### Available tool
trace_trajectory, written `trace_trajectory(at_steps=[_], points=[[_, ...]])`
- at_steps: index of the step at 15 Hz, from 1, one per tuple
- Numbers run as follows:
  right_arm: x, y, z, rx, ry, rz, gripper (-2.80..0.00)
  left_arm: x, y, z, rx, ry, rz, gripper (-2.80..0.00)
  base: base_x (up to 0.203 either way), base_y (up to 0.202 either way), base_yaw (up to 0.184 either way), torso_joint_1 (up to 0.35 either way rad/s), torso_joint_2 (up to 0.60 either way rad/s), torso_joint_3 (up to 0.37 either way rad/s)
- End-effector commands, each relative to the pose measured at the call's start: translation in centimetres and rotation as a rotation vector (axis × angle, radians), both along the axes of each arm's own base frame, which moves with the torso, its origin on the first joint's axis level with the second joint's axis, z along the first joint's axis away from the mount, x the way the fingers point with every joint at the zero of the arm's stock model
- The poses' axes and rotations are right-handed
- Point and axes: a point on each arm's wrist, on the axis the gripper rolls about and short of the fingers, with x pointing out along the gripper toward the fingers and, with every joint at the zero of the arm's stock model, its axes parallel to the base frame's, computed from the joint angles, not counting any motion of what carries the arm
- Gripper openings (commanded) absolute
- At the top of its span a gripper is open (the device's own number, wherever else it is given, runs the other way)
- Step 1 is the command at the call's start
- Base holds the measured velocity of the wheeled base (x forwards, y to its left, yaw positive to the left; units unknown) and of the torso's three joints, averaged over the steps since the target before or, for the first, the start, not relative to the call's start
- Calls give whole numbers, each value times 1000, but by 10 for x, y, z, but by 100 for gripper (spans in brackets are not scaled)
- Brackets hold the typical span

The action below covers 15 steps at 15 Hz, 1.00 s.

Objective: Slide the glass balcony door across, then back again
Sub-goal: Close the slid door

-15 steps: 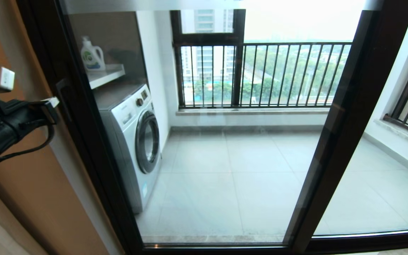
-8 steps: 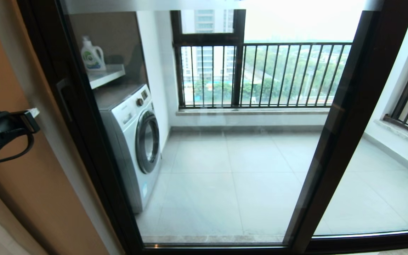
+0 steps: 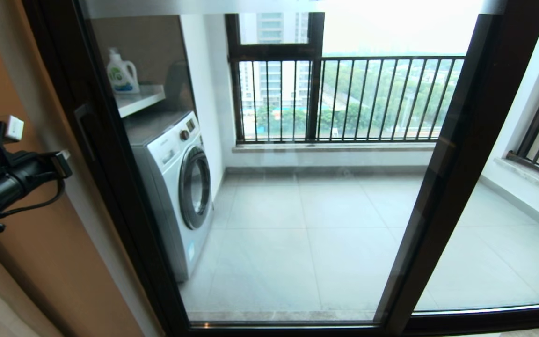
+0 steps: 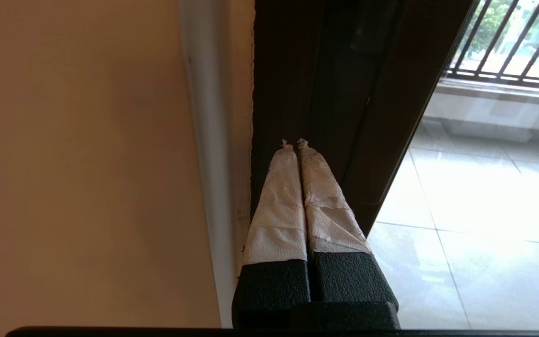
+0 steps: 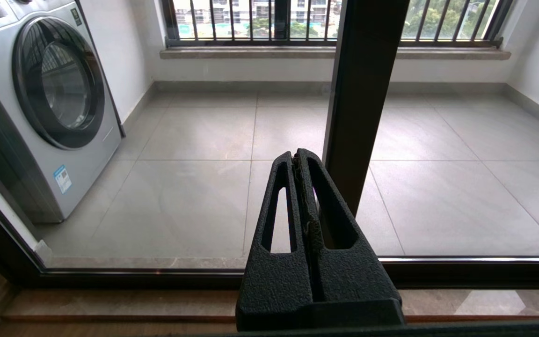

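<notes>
The left gripper (image 4: pixel 293 142), fingers clenched on nothing, points at the tall dark-framed glass balcony door (image 4: pixel 344 117) just ahead; its narrow handle (image 3: pixel 83 131) lies beyond, so they may skid off the stile. Right gripper (image 5: pixel 301 161) idles, clenched.

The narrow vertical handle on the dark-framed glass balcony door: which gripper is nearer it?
Left. The left gripper, shut, hovers beside the wall just short of the door's handle. The right gripper, shut, sits low facing the middle stile, apart from the handle.
</notes>
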Motion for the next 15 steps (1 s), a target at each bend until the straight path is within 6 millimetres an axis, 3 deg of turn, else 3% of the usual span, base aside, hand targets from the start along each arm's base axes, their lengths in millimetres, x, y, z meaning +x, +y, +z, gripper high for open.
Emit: trace_trajectory(at_steps=[1, 3, 7, 15], points=[[1, 0, -3, -1, 13, 0, -280, 20, 6, -16, 16, 19, 0, -280, 0, 0, 0, 0, 0, 0], [1, 0, -3, -1, 11, 1, -280, 33, 11, -19, 39, 11, 13, -280, 0, 0, 0, 0, 0, 0], [1, 0, -3, -1, 11, 0, -280, 38, -8, -12, 49, -8, -22, -280, 0, 0, 0, 0, 0, 0], [1, 0, -3, -1, 11, 2, -280, 49, -75, 10, 60, -71, -91, -280, 0, 0, 0, 0, 0, 0]])
